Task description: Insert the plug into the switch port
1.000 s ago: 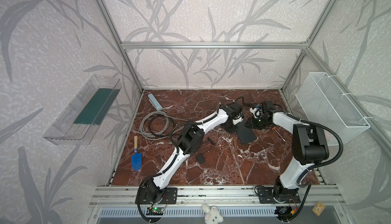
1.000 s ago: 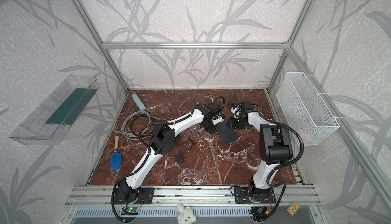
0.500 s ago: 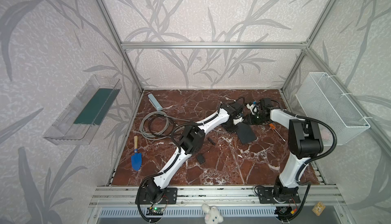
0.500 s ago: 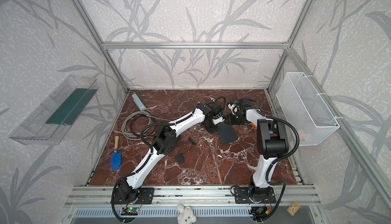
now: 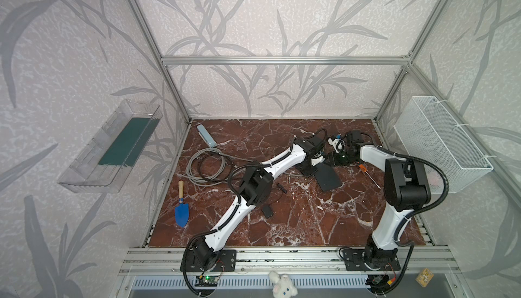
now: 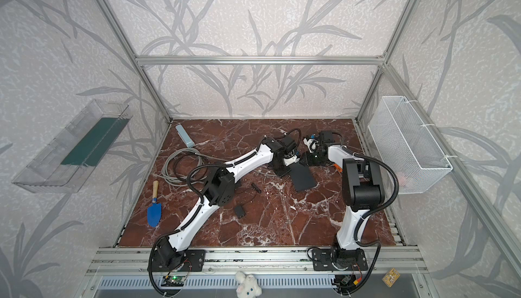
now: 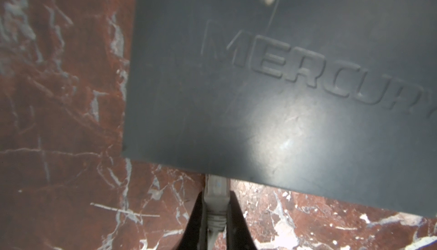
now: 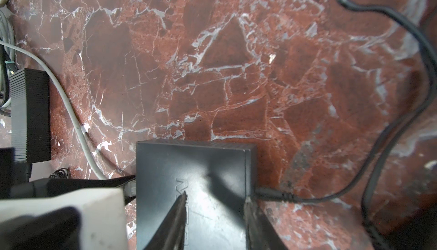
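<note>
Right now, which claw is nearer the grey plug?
Left. The left claw grips the grey plug at the switch edge; the right claw sits over the switch's top, jaws apart.

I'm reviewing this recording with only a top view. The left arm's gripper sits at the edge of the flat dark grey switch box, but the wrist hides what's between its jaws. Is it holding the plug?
Observer: Yes. In the left wrist view the left gripper is shut on the light grey network plug, with its black fingers on either side.
Reviewer: Has the plug reached the port?
Observer: Its nose meets the edge of the dark grey plastic switch box. The port itself is hidden there, so I cannot tell whether it is seated.
</note>
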